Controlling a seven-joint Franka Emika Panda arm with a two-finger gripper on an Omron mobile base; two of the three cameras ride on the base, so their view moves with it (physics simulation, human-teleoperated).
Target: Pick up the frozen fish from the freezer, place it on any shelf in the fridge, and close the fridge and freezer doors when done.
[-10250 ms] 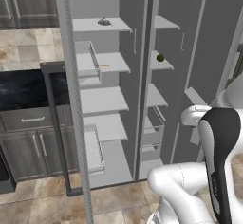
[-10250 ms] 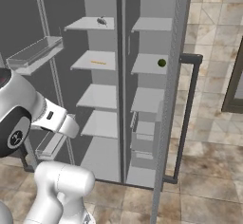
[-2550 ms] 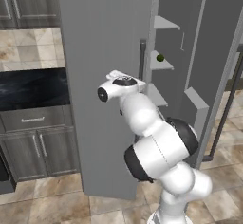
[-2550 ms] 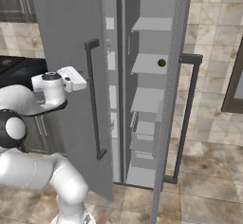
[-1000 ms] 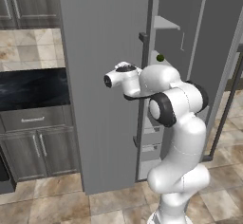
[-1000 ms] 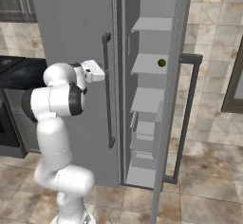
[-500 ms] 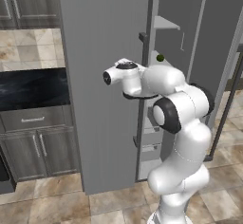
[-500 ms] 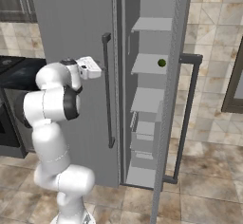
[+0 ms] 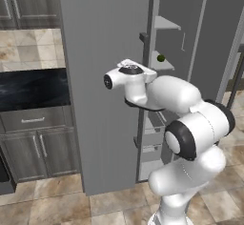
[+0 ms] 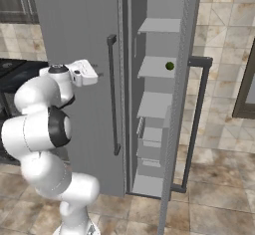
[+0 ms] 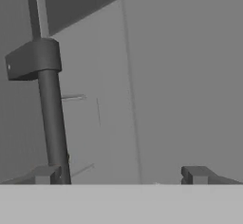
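In the tiled kitchen, the ribbed grey fridge door stands shut; the claw gapes wide, empty.

It is a kitchen: a tall grey side-by-side fridge, dark wood cabinets, a tiled floor.

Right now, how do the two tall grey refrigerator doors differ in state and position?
The wide door is swung shut across its compartment, its handle beside the centre divider. The narrow door stands open, showing shelves and a green ball; its handle juts toward the room. Both are grey with dark vertical bar handles.
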